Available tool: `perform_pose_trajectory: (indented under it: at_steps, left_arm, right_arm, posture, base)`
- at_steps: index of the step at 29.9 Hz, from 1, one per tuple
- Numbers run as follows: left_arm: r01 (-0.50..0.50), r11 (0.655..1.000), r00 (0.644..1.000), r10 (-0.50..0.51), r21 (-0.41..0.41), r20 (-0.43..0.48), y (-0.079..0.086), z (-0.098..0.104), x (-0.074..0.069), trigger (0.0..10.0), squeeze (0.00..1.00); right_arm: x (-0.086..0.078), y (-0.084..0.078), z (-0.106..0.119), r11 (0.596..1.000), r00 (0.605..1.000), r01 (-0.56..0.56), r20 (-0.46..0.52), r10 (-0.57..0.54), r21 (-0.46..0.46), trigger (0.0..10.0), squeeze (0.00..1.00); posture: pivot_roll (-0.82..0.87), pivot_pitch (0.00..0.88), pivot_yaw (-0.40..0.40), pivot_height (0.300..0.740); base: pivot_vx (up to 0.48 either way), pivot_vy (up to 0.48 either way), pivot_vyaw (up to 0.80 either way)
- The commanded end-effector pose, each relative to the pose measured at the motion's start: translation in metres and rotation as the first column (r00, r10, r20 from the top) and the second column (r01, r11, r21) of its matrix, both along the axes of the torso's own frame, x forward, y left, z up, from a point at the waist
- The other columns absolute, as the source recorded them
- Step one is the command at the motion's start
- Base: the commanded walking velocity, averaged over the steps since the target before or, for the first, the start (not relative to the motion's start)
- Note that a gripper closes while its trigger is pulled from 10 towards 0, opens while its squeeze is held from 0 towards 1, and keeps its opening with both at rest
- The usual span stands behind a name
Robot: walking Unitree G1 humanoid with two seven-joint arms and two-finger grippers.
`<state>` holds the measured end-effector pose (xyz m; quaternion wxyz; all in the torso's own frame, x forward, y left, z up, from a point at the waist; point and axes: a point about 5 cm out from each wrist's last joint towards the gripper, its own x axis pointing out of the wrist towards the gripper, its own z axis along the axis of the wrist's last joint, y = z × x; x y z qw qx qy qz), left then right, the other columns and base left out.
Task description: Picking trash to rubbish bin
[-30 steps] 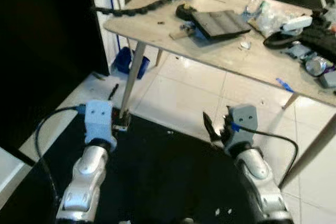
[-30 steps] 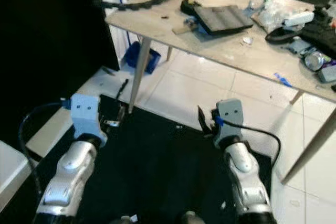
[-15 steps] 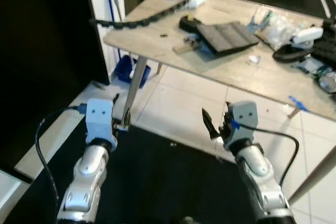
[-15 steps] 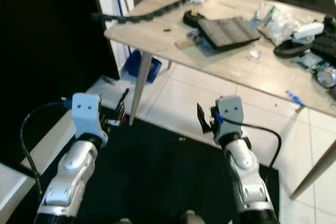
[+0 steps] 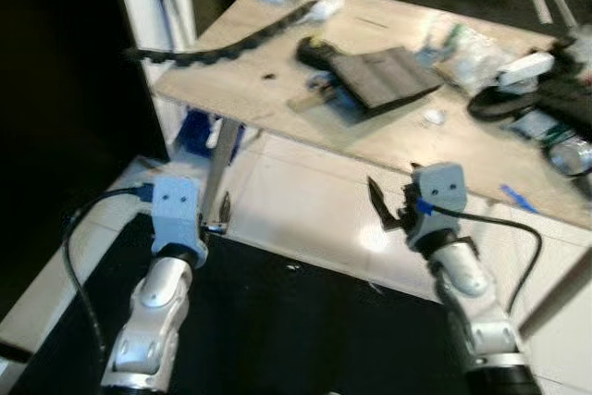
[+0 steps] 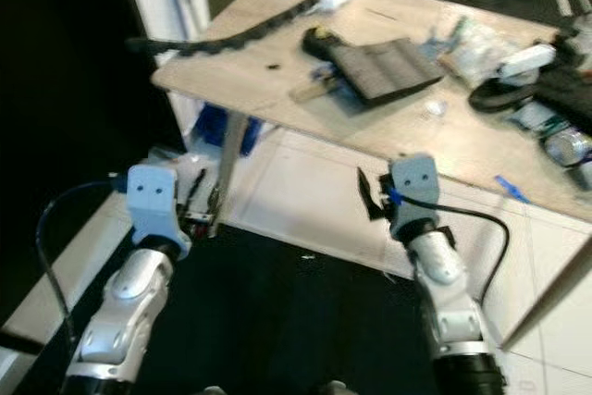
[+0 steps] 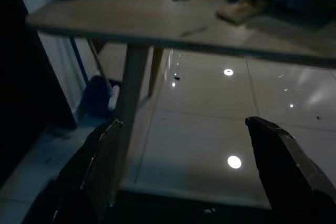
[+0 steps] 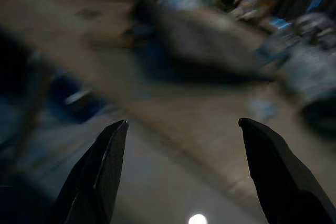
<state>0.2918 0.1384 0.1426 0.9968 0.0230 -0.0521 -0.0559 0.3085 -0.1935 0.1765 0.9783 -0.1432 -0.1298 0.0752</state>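
Trash lies on the wooden table (image 5: 240, 85) ahead: clear crumpled plastic wrap (image 5: 467, 43), a small white scrap (image 5: 433, 117), a silver can (image 5: 573, 150) and a blue scrap (image 5: 515, 196) near the front edge. My right gripper (image 5: 388, 210) hangs open just above and in front of the table's edge, and its wrist view looks blurred across the tabletop between its fingers (image 8: 100, 177). My left gripper (image 5: 220, 215) is open beside the table leg (image 5: 219, 159), with nothing between its fingers (image 7: 100, 166).
On the table also lie a black cable chain (image 5: 222, 43), a dark ribbed pad (image 5: 384, 76) and black gear (image 5: 555, 90) at the right. A blue object (image 5: 196, 129) sits under the table. A black mat (image 5: 296, 321) covers the white tiles below me. A dark opening is left.
The whole view has shifted and blurred, and the table now sits nearer and lower in view. My right gripper has risen toward the table's edge. Both stay open.
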Motion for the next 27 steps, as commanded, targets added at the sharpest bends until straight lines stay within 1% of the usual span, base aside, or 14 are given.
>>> perform_pose_trajectory:
  at_steps: [1, 3, 4, 8, 15, 16, 17, 18, 19, 20, 21, 23, 25, 27]
  left_arm:
    - [-0.019, 1.0, 1.0, 0.019, 0.017, -0.018, 0.006, -0.005, -0.001, 10.0, 0.0]
    - [-0.017, 1.0, 1.0, 0.017, 0.017, -0.016, 0.005, -0.004, -0.001, 10.0, 0.0]
    - [-0.012, 1.0, 1.0, 0.012, 0.016, -0.005, 0.004, -0.001, -0.001, 10.0, 0.0]
    - [-0.008, 1.0, 1.0, 0.008, 0.014, 0.007, 0.003, 0.002, 0.0, 10.0, 0.0]
    - [-0.014, 1.0, 1.0, 0.013, 0.017, 0.023, 0.004, 0.007, 0.004, 10.0, 0.0]
    - [-0.014, 1.0, 1.0, 0.014, 0.017, 0.024, 0.005, 0.008, 0.004, 10.0, 0.0]
    - [-0.014, 1.0, 1.0, 0.014, 0.017, 0.024, 0.005, 0.008, 0.004, 10.0, 0.0]
    - [-0.014, 1.0, 1.0, 0.014, 0.018, 0.026, 0.005, 0.008, 0.004, 10.0, 0.0]
    - [-0.014, 1.0, 1.0, 0.014, 0.018, 0.026, 0.005, 0.008, 0.004, 10.0, 0.0]
    - [-0.015, 1.0, 0.999, 0.015, 0.019, 0.029, 0.005, 0.009, 0.004, 10.0, 0.0]
    - [-0.015, 1.0, 0.999, 0.015, 0.019, 0.029, 0.005, 0.009, 0.004, 10.0, 0.0]
    - [-0.017, 1.0, 0.999, 0.017, 0.02, 0.034, 0.006, 0.01, 0.005, 10.0, 0.0]
    - [-0.019, 1.0, 0.999, 0.018, 0.021, 0.036, 0.006, 0.011, 0.005, 10.0, 0.0]
    - [-0.019, 1.0, 0.999, 0.018, 0.021, 0.038, 0.006, 0.011, 0.005, 10.0, 0.0]
  right_arm:
    - [0.001, 0.007, 0.003, 0.999, 0.999, -0.034, 0.017, 0.035, -0.03, 10.0, 0.0]
    - [0.002, 0.007, 0.006, 0.998, 0.999, -0.033, 0.023, 0.034, -0.049, 10.0, 0.0]
    - [0.004, 0.005, 0.012, 0.995, 0.998, -0.035, 0.045, 0.039, -0.089, 10.0, 0.0]
    - [0.007, 0.004, 0.017, 0.993, 0.997, -0.041, 0.06, 0.048, -0.113, 10.0, 0.0]
    - [0.014, 0.006, 0.022, 0.985, 0.995, -0.091, 0.034, 0.097, -0.145, 10.0, 0.0]
    - [0.015, 0.006, 0.023, 0.984, 0.994, -0.101, 0.03, 0.106, -0.144, 10.0, 0.09]
    - [0.015, 0.006, 0.023, 0.984, 0.994, -0.101, 0.03, 0.106, -0.144, 10.0, 0.09]
    - [0.015, 0.008, 0.025, 0.983, 0.992, -0.118, 0.026, 0.122, -0.141, 10.0, 0.61]
    - [0.015, 0.008, 0.025, 0.983, 0.992, -0.118, 0.026, 0.122, -0.141, 10.0, 0.61]
    - [0.015, 0.01, 0.026, 0.98, 0.99, -0.135, 0.024, 0.14, -0.145, 10.0, 1.0]
    - [0.015, 0.01, 0.026, 0.98, 0.99, -0.135, 0.024, 0.14, -0.145, 10.0, 1.0]
    - [0.015, 0.015, 0.031, 0.97, 0.985, -0.163, 0.029, 0.17, -0.178, 10.0, 1.0]
    - [0.016, 0.019, 0.033, 0.955, 0.981, -0.181, 0.031, 0.193, -0.233, 10.0, 1.0]
    - [0.016, 0.022, 0.032, 0.944, 0.977, -0.199, 0.015, 0.211, -0.263, 10.0, 1.0]
  posture:
    - [-0.01, 0.165, -0.062, 0.74]
    - [-0.01, 0.16, -0.063, 0.74]
    - [-0.01, 0.158, -0.065, 0.74]
    - [-0.01, 0.159, -0.065, 0.74]
    - [-0.01, 0.163, -0.064, 0.74]
    - [-0.01, 0.162, -0.064, 0.74]
    - [-0.01, 0.162, -0.064, 0.74]
    - [-0.01, 0.162, -0.064, 0.74]
    - [-0.01, 0.162, -0.064, 0.74]
    - [-0.01, 0.162, -0.064, 0.74]
    - [-0.01, 0.162, -0.064, 0.74]
    - [-0.01, 0.162, -0.068, 0.74]
    - [-0.01, 0.162, -0.068, 0.74]
    - [-0.01, 0.163, -0.069, 0.74]
  base:
    - [0.352, 0.0, 0.0]
    - [0.356, 0.0, 0.0]
    - [0.356, 0.0, 0.0]
    - [0.357, 0.0, 0.0]
    - [0.357, 0.0, 0.0]
    - [0.356, 0.0, 0.0]
    - [0.356, 0.0, 0.0]
    - [0.356, 0.0, 0.0]
    - [0.356, 0.0, 0.0]
    - [0.356, 0.0, 0.0]
    - [0.356, 0.0, 0.0]
    - [0.356, 0.0, 0.0]
    - [0.354, 0.0, 0.0]
    - [0.356, 0.0, 0.0]
